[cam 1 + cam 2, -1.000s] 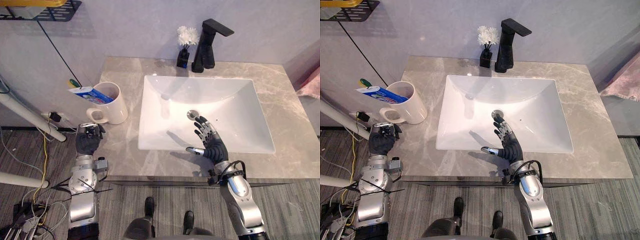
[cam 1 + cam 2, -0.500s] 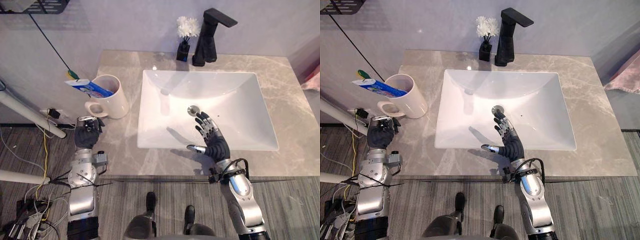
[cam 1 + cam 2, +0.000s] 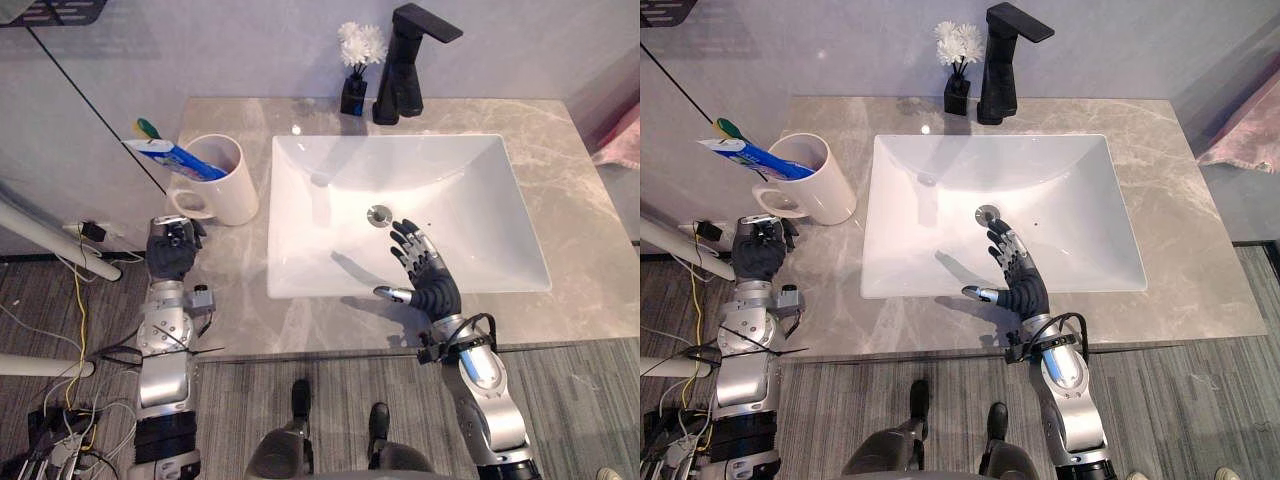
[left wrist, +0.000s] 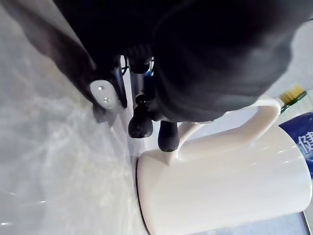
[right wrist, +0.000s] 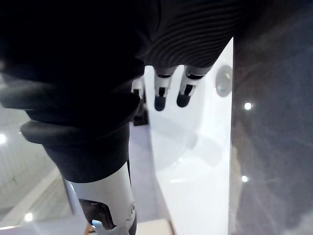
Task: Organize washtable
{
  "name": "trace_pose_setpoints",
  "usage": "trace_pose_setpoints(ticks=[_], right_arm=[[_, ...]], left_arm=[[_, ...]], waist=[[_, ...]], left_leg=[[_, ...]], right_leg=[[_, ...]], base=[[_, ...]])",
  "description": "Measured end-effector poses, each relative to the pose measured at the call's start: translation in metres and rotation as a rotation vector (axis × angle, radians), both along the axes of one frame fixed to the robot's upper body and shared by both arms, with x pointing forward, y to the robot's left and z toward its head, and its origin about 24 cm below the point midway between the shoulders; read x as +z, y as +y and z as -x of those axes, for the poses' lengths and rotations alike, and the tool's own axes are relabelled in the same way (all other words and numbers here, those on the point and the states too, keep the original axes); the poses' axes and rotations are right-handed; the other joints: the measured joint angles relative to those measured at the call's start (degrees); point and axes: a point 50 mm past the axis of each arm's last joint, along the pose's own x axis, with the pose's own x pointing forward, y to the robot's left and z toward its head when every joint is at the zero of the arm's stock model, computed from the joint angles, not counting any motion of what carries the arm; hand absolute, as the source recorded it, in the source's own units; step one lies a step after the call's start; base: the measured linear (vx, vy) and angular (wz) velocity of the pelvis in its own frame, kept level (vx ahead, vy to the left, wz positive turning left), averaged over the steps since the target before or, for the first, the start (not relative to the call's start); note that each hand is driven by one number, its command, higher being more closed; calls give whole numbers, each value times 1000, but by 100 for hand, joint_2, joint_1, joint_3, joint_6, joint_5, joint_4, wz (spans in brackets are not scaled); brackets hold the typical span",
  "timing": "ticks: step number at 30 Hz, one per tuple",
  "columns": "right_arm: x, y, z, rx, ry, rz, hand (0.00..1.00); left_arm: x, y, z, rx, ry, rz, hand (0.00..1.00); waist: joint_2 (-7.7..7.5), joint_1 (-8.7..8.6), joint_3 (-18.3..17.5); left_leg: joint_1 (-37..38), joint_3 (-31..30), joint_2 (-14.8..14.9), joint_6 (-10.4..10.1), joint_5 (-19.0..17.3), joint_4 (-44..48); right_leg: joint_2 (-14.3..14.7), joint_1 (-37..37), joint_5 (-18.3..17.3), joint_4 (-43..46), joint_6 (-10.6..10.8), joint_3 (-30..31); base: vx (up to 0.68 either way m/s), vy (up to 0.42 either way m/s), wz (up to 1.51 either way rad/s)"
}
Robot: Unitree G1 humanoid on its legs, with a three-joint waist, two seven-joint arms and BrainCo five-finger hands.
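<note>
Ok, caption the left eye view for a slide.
Right hand open over the white rectangular sink; left hand by the white ceramic mug holding a blue toothpaste tube.

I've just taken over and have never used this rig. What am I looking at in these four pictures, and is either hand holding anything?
It is a humanoid robot with two fingered hands. The two wide pictures come from its head, looking down; the two close ones come from cameras on its wrists. The marble countertop has a white sink, a black faucet, a vase of white flowers, and a white mug holding a toothpaste tube and a toothbrush. The right hand hovers over the sink's front, fingers straight, holding nothing. The left hand sits by the mug's handle; whether it touches it is unclear.
</note>
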Motion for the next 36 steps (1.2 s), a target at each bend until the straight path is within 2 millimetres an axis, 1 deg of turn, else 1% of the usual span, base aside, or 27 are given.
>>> trace_pose_setpoints(ticks=[7, 14, 16, 18, 20, 21, 24, 26, 28, 33, 36], right_arm=[[-3, -1, 3, -4, 14, -1, 0], [-8, -4, 5, -15, 38, 1, 0], [-9, -7, 6, -27, 44, 3, 0], [-14, -10, 8, -39, 64, 6, 0], [-17, -10, 8, -39, 77, 7, 0], [-18, -11, 8, -38, 81, 7, 0], [-22, -11, 9, -39, 100, 11, 0], [-26, -12, 9, -42, 117, 11, 0], [-29, -12, 9, -42, 129, 12, 0], [-30, -11, 10, -34, 136, 11, 0], [-34, -10, 10, -24, 151, 14, 0]], left_arm=[[-3, 5, -6, 9, 30, -15, 100], [-12, 7, -4, -1, 64, 0, 100], [-16, 6, 0, -18, 81, -3, 100], [-26, 6, 8, -37, 121, -4, 100], [-31, 7, 16, -50, 148, -12, 100], [-35, 7, 20, -58, 167, -15, 100], [-46, 7, 29, -74, 217, -18, 100], [-51, 5, 32, -84, 237, -17, 100], [-50, 3, 33, -106, 234, -8, 100], [-40, -4, 33, -141, 194, -24, 100], [-42, -13, 32, -187, 202, -28, 100]], waist=[[11, -4, 4], [62, -10, 12], [99, -11, 2], [180, -13, -22], [221, -16, -45], [249, -11, -72], [352, -4, -207], [389, -14, -271], [379, -6, -308], [364, -10, -375], [358, -13, -458]], left_leg=[[70, 88, 0, 2, 1, -1], [248, 66, -12, 1, 2, -2], [272, 45, -41, 2, 3, -2], [365, -4, -51, 3, 4, -2], [441, -49, -60, 2, 3, -2], [442, -68, -68, 0, 5, -2], [446, -120, -68, -4, 12, -2], [489, -188, -75, 1, 20, -2], [512, -203, -68, 4, 22, -1], [518, -211, -74, 12, 32, 0], [520, -213, -80, 18, 36, 1]], right_leg=[[-7, 26, 6, 3, 2, 2], [-16, 216, 0, -5, 3, -31], [-25, 248, -5, -6, 1, -73], [-38, 364, -30, -6, -12, -167], [-62, 427, -99, -3, -4, -254], [-73, 434, -142, 16, 30, -303], [-78, 468, -185, 10, 5, -360], [-86, 552, -201, -5, 5, -440], [-80, 587, -209, -11, 2, -457], [-87, 615, -212, -37, -1, -474], [-92, 622, -207, -52, 7, -473]], base=[[-8, 15, -7], [0, 0, 0], [7, 15, 4], [18, 25, 10], [-1, 9, 13], [-17, 2, 14], [-1, -3, 9], [26, -2, 16], [15, 0, 8], [2, 0, 2], [0, 0, 0]])
